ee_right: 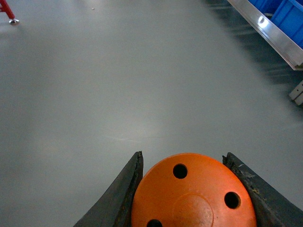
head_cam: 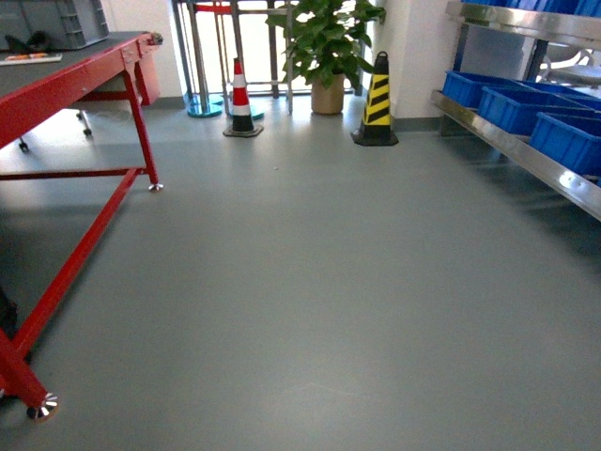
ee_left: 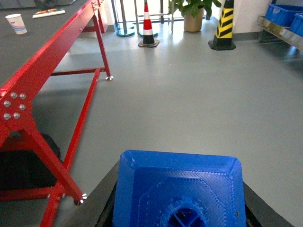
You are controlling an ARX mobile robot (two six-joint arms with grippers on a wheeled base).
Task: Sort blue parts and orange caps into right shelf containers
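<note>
Shelf: one steel rack, my landmark, along the right wall.
Crates: I count at least three blue ones on the shelf's lower level; more blue shows on the level above.
Left gripper: I see both fingers pressed against one blue part, well away from the shelf, above bare floor.
Right gripper: closed around one orange cap; I count three holes in its top; shelf rail up-right of it.
Table: one, red-framed, across the floor from the shelf.
Cones: two, one red-white, one yellow-black, the latter nearer the shelf.
Plant: one, potted, between the cones.
Cup: one, on the table.
</note>
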